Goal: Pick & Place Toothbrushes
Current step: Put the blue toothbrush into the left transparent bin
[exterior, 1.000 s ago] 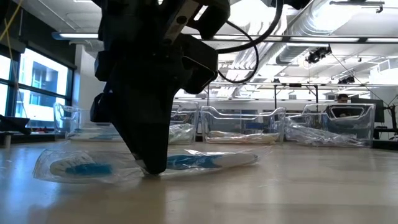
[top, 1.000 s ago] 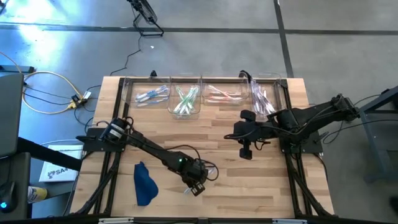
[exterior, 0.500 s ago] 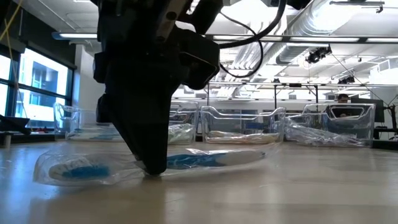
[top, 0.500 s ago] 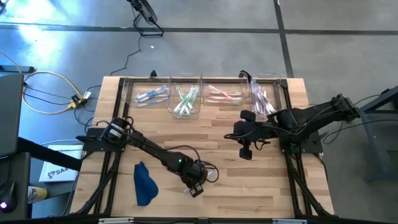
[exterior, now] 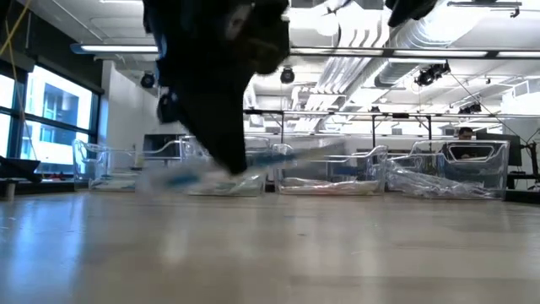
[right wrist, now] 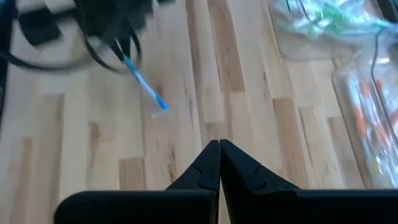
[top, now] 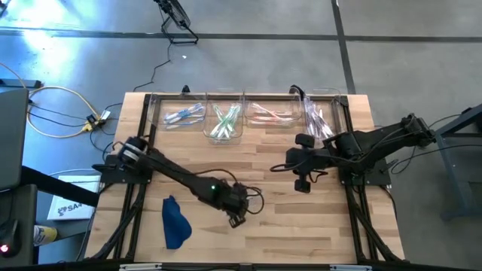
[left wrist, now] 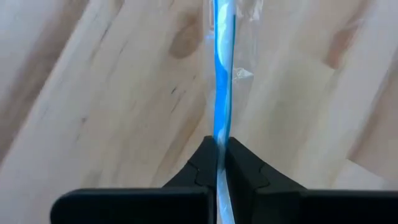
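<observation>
A blue toothbrush (left wrist: 222, 93) is pinched in the left tool (top: 237, 219) above the tabletop's (top: 286, 226) front middle; the slick wrapper may slip free. The right tool (top: 303, 186) is closed, empty.

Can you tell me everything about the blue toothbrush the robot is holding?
The toothbrush is slim, with a bright blue handle, sealed in a clear glossy wrapper. The left gripper is shut on it, pinching it through the wrapper between its two dark fingers. It hangs lifted off the wooden table, touching nothing else, with its free end sticking out past the fingers. It is over the table's front middle, away from the bins at the back.
</observation>
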Controlling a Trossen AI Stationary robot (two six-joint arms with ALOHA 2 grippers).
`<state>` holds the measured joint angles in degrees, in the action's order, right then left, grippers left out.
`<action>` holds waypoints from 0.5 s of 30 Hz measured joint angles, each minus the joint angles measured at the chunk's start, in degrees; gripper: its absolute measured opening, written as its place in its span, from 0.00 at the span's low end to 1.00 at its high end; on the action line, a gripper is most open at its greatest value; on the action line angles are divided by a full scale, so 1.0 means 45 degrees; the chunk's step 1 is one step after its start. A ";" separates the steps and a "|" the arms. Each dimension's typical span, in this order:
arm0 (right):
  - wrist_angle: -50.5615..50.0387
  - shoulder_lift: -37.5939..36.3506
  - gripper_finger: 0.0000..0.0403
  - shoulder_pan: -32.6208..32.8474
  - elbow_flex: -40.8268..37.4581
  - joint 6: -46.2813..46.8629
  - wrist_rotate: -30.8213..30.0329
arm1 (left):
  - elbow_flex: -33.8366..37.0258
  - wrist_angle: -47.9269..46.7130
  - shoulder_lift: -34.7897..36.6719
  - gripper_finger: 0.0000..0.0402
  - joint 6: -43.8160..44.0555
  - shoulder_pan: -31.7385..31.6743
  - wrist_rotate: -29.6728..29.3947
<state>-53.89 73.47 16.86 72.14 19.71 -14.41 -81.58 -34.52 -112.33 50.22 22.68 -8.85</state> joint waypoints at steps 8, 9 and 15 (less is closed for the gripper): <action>-0.0725 -0.0001 0.01 0.0000 0.0000 0.0287 0.0510 | -0.0022 -0.1659 0.1574 0.01 -0.1249 -0.0592 -0.0994; -0.0728 -0.0005 0.01 0.0000 0.0000 0.0317 0.0579 | -0.0050 -0.1599 0.1761 0.01 -0.1399 -0.0691 -0.1088; -0.0399 -0.0005 0.01 -0.0008 -0.0005 0.0376 0.0546 | -0.0043 -0.2462 0.2787 0.01 -0.2519 -0.1121 -0.1693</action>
<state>-55.69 73.45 16.83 72.12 21.40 -11.96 -81.77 -45.60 -99.79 38.88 17.63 -16.47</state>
